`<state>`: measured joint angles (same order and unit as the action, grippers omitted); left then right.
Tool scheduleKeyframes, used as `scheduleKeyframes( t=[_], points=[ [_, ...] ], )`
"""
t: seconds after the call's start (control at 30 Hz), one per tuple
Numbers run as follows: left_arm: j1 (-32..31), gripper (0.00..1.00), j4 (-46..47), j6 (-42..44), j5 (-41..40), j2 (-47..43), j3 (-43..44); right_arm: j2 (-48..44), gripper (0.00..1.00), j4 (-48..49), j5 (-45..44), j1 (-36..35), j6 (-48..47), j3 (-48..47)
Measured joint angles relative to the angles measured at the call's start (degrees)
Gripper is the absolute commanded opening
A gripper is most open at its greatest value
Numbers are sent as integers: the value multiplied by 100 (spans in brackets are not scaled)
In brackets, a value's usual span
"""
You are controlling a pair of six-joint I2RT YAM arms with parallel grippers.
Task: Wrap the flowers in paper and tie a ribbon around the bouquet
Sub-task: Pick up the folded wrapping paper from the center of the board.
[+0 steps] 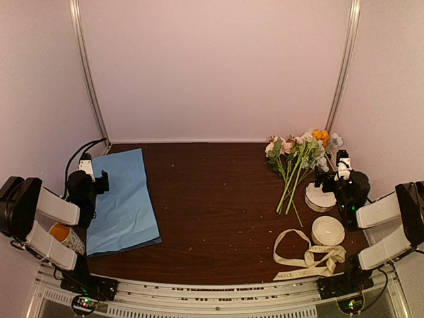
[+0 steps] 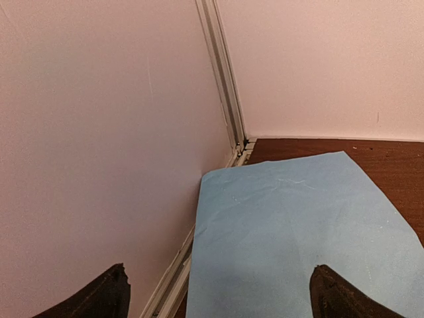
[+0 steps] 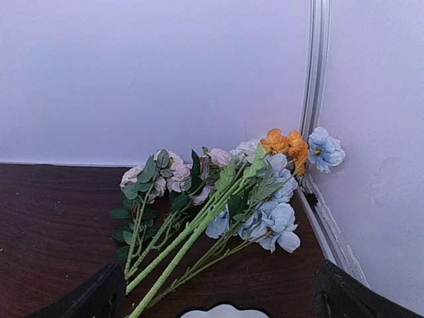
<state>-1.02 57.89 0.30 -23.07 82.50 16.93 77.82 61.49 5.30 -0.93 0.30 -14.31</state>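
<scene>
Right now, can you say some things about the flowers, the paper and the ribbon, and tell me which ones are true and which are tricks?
1. The flowers lie on the blue paper. False: they lie on the bare table at the right, and the paper is far off at the left.
2. The ribbon lies loose, tied around nothing. True.
3. The paper is rolled into a cone. False: it lies spread out flat.
4. The left gripper and the right gripper are both open and hold nothing. True.
5. Some of the blooms are orange. True.
</scene>
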Motion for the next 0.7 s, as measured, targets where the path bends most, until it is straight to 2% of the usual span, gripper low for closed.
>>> scheduleKeyframes(
  t=[0.57,0.7],
  points=[
    [0,98,0,-2,0,0,0,-9,100,-17,-37,0,20,-2],
    [-4,98,-297,28,85,-131,83,-369,100,-846,-354,83,256,-229]
  ],
)
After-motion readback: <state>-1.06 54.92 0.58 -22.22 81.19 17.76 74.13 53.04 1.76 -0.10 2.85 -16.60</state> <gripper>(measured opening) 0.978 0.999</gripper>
